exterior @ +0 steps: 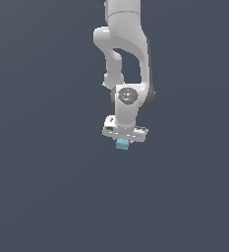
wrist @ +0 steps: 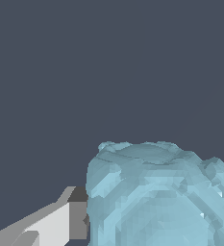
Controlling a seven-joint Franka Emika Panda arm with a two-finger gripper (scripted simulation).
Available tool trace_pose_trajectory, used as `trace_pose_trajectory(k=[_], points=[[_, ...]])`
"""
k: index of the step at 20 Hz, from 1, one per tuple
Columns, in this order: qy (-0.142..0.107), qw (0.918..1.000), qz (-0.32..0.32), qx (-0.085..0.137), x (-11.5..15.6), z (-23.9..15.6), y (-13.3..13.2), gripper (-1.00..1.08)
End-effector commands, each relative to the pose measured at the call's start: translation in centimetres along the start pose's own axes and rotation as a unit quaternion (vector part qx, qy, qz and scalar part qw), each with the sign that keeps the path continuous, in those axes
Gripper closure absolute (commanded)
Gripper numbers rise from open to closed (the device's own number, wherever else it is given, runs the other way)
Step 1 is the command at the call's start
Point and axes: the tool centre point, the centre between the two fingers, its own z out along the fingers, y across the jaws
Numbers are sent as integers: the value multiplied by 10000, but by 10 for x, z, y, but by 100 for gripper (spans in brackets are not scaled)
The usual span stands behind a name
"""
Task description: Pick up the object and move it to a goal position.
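My hand (exterior: 123, 141) is closed around the object (exterior: 122, 144), w/ the fingers (wrist: 60, 223) touching its sides. Risk: bumpy surface gives poor contact, so it may slip out if I move fast.

A plain dark slate-grey surface (exterior: 42, 187) filled the exterior view from edge to edge, evenly lit and unmarked. The same flat grey backdrop (wrist: 60, 67) took up most of the wrist view, with no texture, seam or edge showing anywhere.
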Motion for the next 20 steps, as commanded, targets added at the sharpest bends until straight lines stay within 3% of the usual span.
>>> trace_pose_trajectory(k=[1,20], points=[[7,10000,5,1,5,-12,9,108],[4,10000,6,7,68,-174,140,108]])
